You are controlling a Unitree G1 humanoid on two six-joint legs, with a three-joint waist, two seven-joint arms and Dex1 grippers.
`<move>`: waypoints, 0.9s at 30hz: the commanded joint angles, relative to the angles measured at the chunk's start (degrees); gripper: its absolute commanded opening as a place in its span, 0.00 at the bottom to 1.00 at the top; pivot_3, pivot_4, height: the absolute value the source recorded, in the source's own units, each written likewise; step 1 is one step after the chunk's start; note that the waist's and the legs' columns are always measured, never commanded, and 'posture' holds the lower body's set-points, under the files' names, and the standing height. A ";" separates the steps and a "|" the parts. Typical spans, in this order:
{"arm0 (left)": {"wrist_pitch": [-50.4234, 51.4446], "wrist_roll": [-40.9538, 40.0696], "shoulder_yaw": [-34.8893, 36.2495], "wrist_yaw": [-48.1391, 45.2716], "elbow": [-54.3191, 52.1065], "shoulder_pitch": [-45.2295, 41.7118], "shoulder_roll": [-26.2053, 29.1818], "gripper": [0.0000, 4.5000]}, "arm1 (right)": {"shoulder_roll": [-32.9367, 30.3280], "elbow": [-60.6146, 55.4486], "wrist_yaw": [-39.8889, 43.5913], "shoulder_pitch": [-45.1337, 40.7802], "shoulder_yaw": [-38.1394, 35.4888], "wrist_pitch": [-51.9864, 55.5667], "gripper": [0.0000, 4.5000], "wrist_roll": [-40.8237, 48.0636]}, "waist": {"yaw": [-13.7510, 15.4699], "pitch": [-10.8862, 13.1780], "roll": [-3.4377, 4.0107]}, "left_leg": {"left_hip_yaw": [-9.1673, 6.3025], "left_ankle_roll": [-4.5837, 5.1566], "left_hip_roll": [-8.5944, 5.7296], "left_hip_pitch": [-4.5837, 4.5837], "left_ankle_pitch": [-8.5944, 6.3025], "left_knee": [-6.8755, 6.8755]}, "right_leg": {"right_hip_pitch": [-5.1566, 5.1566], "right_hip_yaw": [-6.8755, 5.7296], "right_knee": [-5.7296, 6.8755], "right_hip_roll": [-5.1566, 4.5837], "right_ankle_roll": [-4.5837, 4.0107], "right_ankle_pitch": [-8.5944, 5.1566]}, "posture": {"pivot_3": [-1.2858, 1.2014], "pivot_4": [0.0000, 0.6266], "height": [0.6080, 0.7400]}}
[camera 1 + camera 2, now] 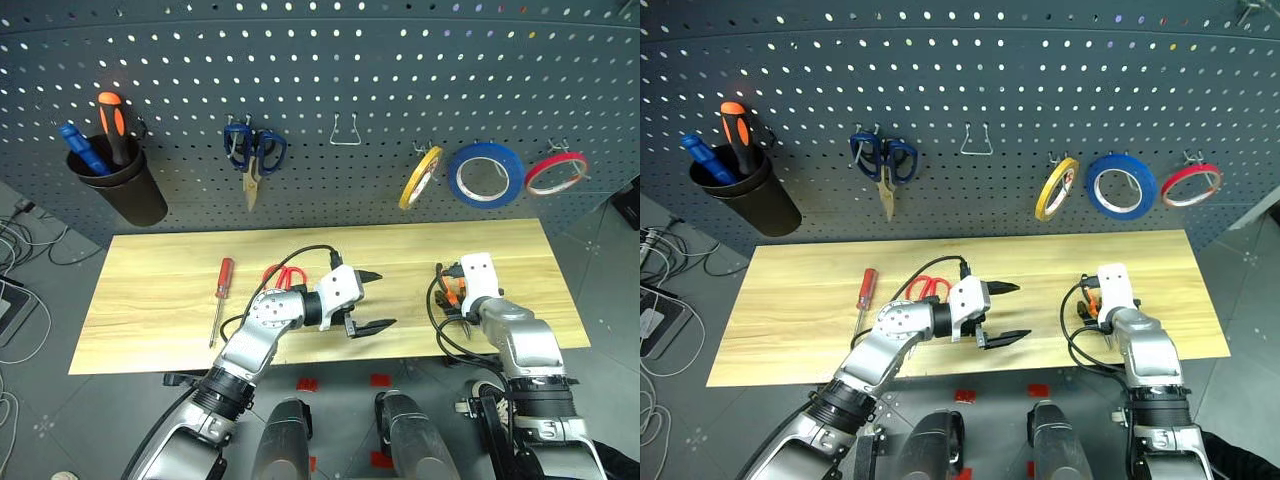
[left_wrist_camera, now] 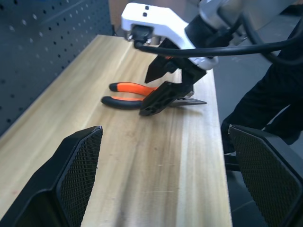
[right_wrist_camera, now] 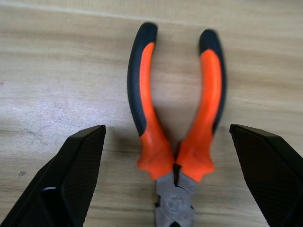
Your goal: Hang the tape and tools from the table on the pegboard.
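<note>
With my right gripper [image 3: 170,156] hanging just over the pliers [image 3: 176,118] on the right part of the table [image 1: 150,300], I judge the step in hand to be picking them up. Both its fingers stand wide, one to each side of the orange-and-black handles, and neither touches them; the pliers lie flat on the wood, handles spread and pointing away from me toward the pegboard [image 1: 320,70], nose toward my wrist. My left gripper [image 1: 372,300] is wide too and holds nothing; it hovers over the middle of the table, pointing across at the right one. Just behind my left forearm lie the red-handled scissors [image 1: 284,275], partly hidden by it, and farther left the slim red screwdriver [image 1: 220,298] lies by itself. On the board, the yellow tape [image 1: 420,177] is already on a hook, beside a blue roll [image 1: 485,174] and a red roll [image 1: 556,173]; blue scissors [image 1: 252,152] hang farther left, and a black cup [image 1: 122,185] holds two other screwdrivers. A bare wire hook [image 1: 345,130] sits between the blue scissors and the tape. So three tools remain down. Next I should sink the right fingers around the handles near the joint, squeeze both handles together so they do not splay, then lift clear and carry them to a free hook.
</note>
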 commanded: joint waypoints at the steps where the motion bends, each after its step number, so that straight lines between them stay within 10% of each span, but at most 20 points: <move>1: -0.39 -0.27 -0.67 -0.55 -2.57 0.12 -0.48 1.00 | -1.03 2.38 -0.08 -1.25 -0.29 -1.43 0.99 0.39 | 0.01 0.44 0.01 | -0.01 0.01 0.00 -0.01 0.00 0.00 | 0.00 -0.01 0.01 0.00 0.00 0.00 | 0.53 0.65 1.00; 7: 0.06 -0.40 -0.39 -0.67 -3.06 0.07 -0.24 1.00 | -2.22 6.31 0.70 -2.49 0.19 -3.65 0.99 0.33 | 0.05 0.80 -0.01 | -0.02 0.01 0.02 0.00 0.01 0.00 | 0.00 -0.03 0.00 0.00 0.00 0.00 | 0.54 0.66 1.00; 13: 0.74 -0.94 -0.17 -0.74 -4.18 0.47 0.02 1.00 | -2.03 5.74 0.61 -2.78 0.16 -3.76 0.66 0.59 | 0.10 0.82 -0.02 | -0.03 0.01 0.02 0.00 0.01 -0.01 | 0.01 -0.03 -0.01 0.00 0.00 0.00 | 0.54 0.65 1.00; 27: 7.18 -6.48 4.65 0.46 -10.23 3.32 1.11 1.00 | -5.23 -9.42 8.89 3.11 8.56 -10.40 0.66 1.08 | -0.09 0.78 0.03 | 0.00 -0.06 0.10 -0.12 0.04 -0.07 | -0.16 -0.01 -0.06 0.03 0.01 0.00 | 0.54 0.51 1.00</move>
